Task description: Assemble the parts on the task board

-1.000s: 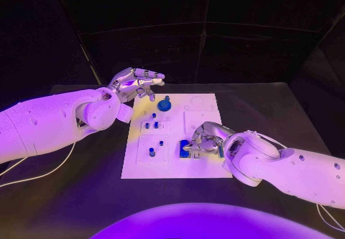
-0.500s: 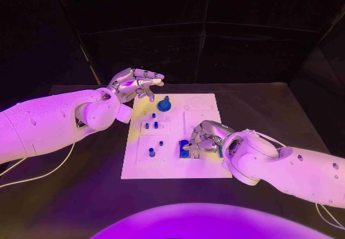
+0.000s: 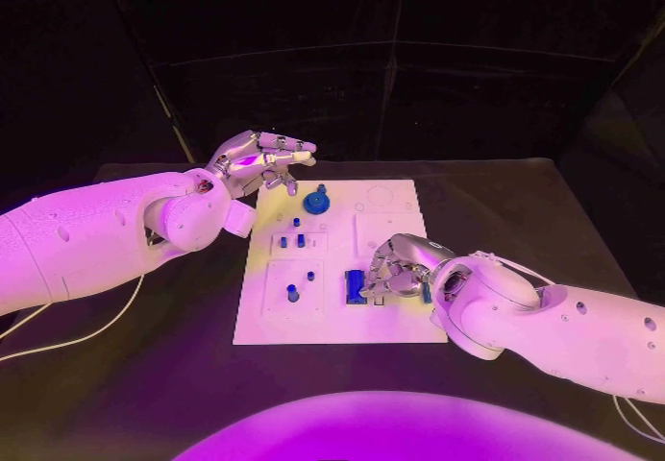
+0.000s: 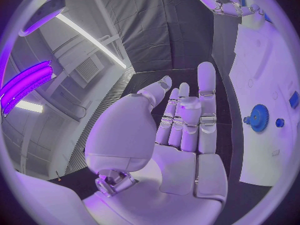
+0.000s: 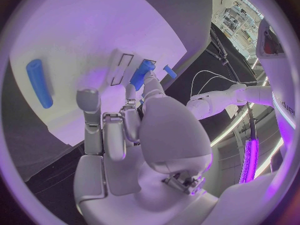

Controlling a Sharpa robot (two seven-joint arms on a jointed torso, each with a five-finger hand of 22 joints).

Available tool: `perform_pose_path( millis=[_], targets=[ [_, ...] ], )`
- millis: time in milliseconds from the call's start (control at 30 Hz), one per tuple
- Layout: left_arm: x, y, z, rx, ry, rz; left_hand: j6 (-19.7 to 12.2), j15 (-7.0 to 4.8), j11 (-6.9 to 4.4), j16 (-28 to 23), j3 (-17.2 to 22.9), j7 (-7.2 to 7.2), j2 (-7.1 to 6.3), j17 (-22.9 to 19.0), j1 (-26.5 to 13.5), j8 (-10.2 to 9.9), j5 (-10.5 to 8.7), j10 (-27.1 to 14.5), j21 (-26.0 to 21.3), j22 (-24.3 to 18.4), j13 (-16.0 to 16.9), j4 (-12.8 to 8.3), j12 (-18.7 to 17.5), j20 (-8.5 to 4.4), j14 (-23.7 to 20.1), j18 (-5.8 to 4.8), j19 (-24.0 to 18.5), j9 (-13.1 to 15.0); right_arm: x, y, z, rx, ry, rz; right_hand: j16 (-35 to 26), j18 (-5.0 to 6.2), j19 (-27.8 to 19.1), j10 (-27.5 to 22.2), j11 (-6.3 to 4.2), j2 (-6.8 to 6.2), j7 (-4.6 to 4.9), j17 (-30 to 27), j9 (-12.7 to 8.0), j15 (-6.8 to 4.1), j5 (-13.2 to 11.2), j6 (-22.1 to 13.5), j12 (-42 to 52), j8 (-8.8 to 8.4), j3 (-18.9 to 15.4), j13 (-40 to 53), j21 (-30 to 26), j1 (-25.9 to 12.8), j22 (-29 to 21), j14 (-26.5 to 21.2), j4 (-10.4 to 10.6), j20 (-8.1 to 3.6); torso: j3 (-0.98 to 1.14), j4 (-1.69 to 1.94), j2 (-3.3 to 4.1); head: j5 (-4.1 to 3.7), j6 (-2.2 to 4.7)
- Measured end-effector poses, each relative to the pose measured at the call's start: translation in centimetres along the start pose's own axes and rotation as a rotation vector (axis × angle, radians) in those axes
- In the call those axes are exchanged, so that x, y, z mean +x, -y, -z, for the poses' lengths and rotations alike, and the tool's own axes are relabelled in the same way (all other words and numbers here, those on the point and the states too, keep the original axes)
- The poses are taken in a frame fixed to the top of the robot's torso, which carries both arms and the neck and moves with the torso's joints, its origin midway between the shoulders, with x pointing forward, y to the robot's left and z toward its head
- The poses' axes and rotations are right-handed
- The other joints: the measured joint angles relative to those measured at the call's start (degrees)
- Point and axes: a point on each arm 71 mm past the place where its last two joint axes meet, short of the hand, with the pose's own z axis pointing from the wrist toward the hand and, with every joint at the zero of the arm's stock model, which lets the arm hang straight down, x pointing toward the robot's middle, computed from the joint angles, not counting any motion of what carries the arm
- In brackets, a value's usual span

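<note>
Parts lay scattered over the white board (image 3: 395,322) in the middle of the black tabletop (image 3: 166,384), and I read the scene from my head camera first. My right robot hand (image 3: 402,269) sat low over the board's near right portion, fingers curled down, with only a fingertip at the edge of a blue block (image 3: 357,286). From the right wrist camera, one fingertip (image 5: 150,82) touched the end of that blue block (image 5: 141,74), which stood at a rectangular slot in the board; a second, long blue peg (image 5: 39,82) lay flat on the board well apart from that robot hand. I could not tell for certain whether the block was truly pinched or only touched.

My left robot hand (image 3: 260,158) hovered above the tabletop just off the board's far left corner, fingers loosely curled and apart, with nothing in them. The left wrist camera confirmed this: palm and fingers (image 4: 187,120) empty. A blue gear (image 3: 317,203) stood on the board just beside that robot hand, on the side toward my right arm. Between the two robot hands, several small blue pegs (image 3: 292,293) stood in the board's left-side pockets, none of them touched by either robot hand.
</note>
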Motion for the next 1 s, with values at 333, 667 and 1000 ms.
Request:
perform_pose_path(
  millis=[333,667,1000],
  targets=[
    [-0.1,0.0,0.0,-0.001,0.002,-0.001,0.0,0.00,0.00,0.0,0.0,0.00,0.00,0.0,0.0,0.0,0.00,0.0,0.0,0.0,0.0,0.0,0.0,0.00,0.0,0.00,0.0,0.0,-1.4,2.0,1.6,0.002,0.054,-0.046,0.0,0.00,-0.3,-0.9,0.94,0.32,1.69,0.0,-1.3,0.00,3.7,-3.2,-1.4,-2.68,-1.2,-1.7,-0.3,-1.9,-1.4,0.0,1.2,0.33,0.04,-0.04,-0.06,-0.27,0.18],
    [-0.1,0.0,0.0,-0.002,0.002,-0.001,0.0,0.00,0.00,0.0,0.0,0.00,0.00,0.0,0.0,0.0,0.00,0.0,0.0,0.0,0.0,0.0,0.0,0.00,0.0,0.00,0.0,0.0,-3.2,5.4,4.1,0.070,0.081,-0.066,0.0,0.00,-0.5,-1.1,1.14,0.88,2.10,0.0,-1.8,0.43,4.3,-3.6,-1.4,-3.79,-1.2,-1.7,-0.3,-1.4,-1.3,0.0,1.2,0.53,0.03,-0.15,-0.14,-1.50,0.65],
    [-0.1,-0.1,0.0,-0.003,0.002,-0.001,0.0,0.00,0.00,0.0,0.0,0.00,0.00,0.0,0.0,0.0,0.00,0.0,0.0,0.0,0.0,0.0,0.0,0.00,0.0,0.00,0.0,0.0,-4.1,7.8,5.3,0.152,0.092,-0.009,0.0,0.00,-0.7,-1.1,1.14,1.21,1.76,0.0,-2.0,0.43,4.9,-2.3,-2.5,-4.07,-2.3,-2.6,-0.6,-2.3,-1.8,0.0,2.3,0.73,0.01,-0.19,-0.07,-2.93,0.91]
  ],
)
